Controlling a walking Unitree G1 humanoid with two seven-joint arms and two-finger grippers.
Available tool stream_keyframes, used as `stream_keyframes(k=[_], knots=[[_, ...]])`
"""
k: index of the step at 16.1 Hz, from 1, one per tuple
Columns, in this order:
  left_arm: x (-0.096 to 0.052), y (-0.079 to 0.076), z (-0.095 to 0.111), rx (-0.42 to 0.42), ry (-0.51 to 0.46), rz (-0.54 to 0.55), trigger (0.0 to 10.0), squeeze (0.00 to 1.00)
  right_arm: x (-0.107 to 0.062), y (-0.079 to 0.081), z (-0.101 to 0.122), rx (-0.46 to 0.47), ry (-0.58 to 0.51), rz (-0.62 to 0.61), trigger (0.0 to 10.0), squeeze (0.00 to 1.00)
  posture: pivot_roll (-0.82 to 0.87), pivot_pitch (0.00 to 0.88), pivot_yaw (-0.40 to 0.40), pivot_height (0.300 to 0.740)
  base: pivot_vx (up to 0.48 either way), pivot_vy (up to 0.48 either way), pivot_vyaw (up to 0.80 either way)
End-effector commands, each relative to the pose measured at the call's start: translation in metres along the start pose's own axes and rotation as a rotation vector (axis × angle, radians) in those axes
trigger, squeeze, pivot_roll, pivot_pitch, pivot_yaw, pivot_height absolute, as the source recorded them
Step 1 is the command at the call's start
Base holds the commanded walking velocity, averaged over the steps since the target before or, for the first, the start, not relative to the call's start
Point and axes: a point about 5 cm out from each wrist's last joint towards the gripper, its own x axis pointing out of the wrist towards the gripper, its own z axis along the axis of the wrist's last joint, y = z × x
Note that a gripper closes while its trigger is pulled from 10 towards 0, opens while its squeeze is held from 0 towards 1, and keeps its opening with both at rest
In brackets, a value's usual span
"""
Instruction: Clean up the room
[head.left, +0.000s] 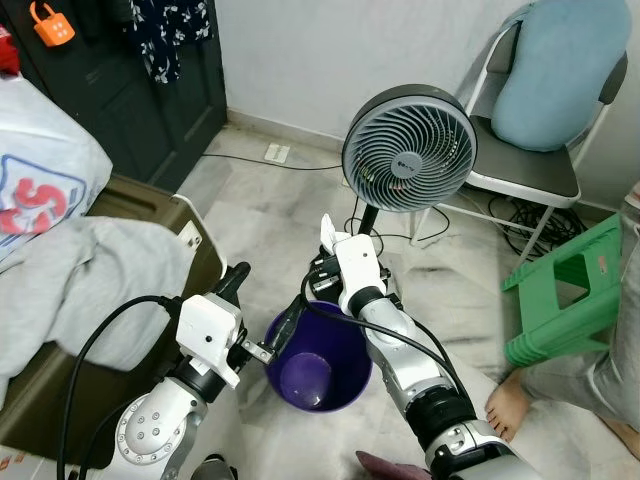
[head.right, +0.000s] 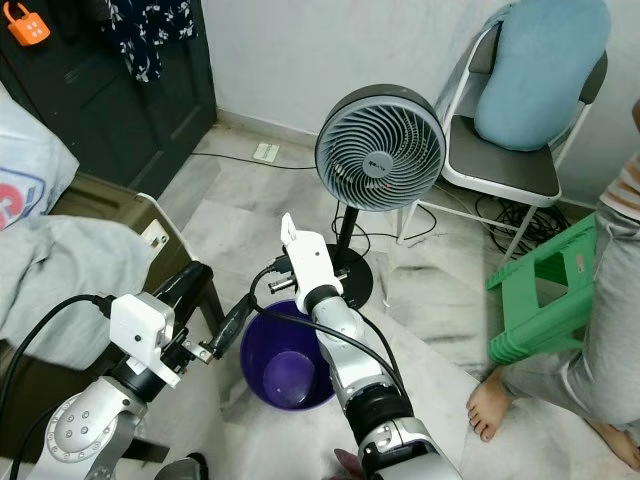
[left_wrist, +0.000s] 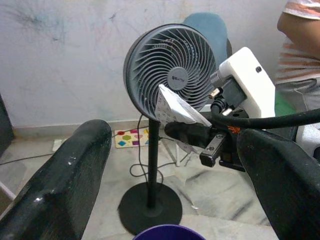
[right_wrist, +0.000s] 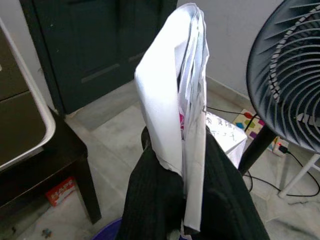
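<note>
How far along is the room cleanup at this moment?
Early stage. The right pincer is shut on folded white paper, held above the purple bin. The bin looks empty, so nothing is dropped yet. The left pincer is open beside it.

You had one purple bin (head.left: 318, 370), one standing fan (head.left: 409, 148) and one folding chair (head.left: 530, 170) before you. You also had one green stool (head.left: 565, 290) and one folded paper (right_wrist: 175, 115).

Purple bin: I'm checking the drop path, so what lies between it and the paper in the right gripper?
Nothing: in the left eye view the white paper held by the right gripper hangs over the purple bin, only air between.
</note>
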Motion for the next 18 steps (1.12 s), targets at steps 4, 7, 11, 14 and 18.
stream_keyframes(k=[4, 7, 11, 14, 18], knots=[[-0.001, -0.002, 0.001, -0.006, -0.001, -0.014, 10.0, 0.0, -0.002, -0.005, -0.006, 0.008, 0.021, -0.028, 10.0, 0.0, 0.06, 0.173, -0.086, 0.74, 0.327, 0.0, 0.0], [0.0, -0.003, 0.0, -0.009, 0.0, -0.02, 10.0, 0.0, -0.002, -0.006, -0.007, 0.014, 0.024, -0.035, 10.0, 0.0, 0.06, 0.175, -0.085, 0.74, 0.326, 0.0, 0.0], [0.002, -0.002, -0.002, -0.005, 0.01, 0.009, 10.0, 0.0, -0.002, -0.006, -0.007, 0.016, 0.026, -0.035, 10.0, 0.0, 0.06, 0.174, -0.086, 0.74, 0.156, 0.0, 0.0], [-0.001, -0.004, 0.0, 0.029, 0.009, -0.076, 10.0, 0.0, -0.001, -0.007, -0.01, 0.008, 0.058, -0.067, 10.0, 0.0, 0.07, 0.179, -0.094, 0.74, 0.0, 0.0, 0.0], [-0.011, -0.007, 0.004, 0.095, 0.057, -0.218, 10.0, 0.0, -0.009, -0.021, -0.034, 0.093, 0.226, -0.236, 10.0, 0.0, 0.09, 0.209, -0.088, 0.74, 0.0, 0.0, 0.0]])
